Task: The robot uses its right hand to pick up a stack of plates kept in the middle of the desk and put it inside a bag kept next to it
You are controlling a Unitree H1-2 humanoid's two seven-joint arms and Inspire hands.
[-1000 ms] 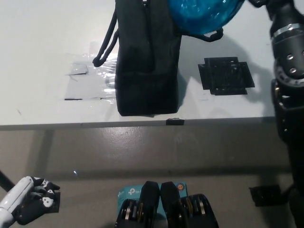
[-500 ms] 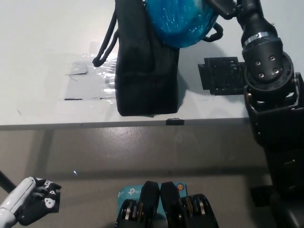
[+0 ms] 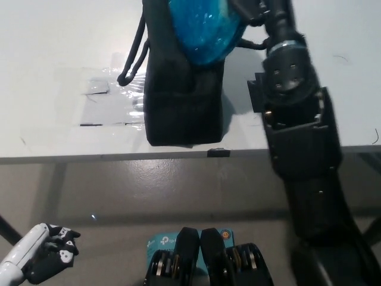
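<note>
One stack of blue plates [image 3: 204, 30] sat at the top of the frame, tilted and pressed against the upper part of the black bag [image 3: 183, 89]. Its lower edge lay over the bag's top rim; whether the stack was partly inside the opening or only in front of it could not be told. The bag stood upright on the white desk [image 3: 53, 53] near the front edge, and its black handle strap [image 3: 134, 53] hung down its left side, the looped end resting on the desk.

The black right arm [image 3: 297, 137] rose from the bottom right corner, crossed the desk edge and leaned up and leftward toward the plates. The right hand [image 3: 253, 9] was at the stack's right rim, mostly cut off by the top edge of the frame; it appeared to be closed on the plates, holding them off the desk. A black square mat [image 3: 257, 92] on the desk was largely hidden behind the arm.

A clear plastic sheet [image 3: 110, 101] lay flat on the desk just left of the bag. The white left hand [image 3: 44, 259] hung low at the bottom left, in front of the desk at about the height of its top, with its fingers loosely curled and holding nothing.
</note>
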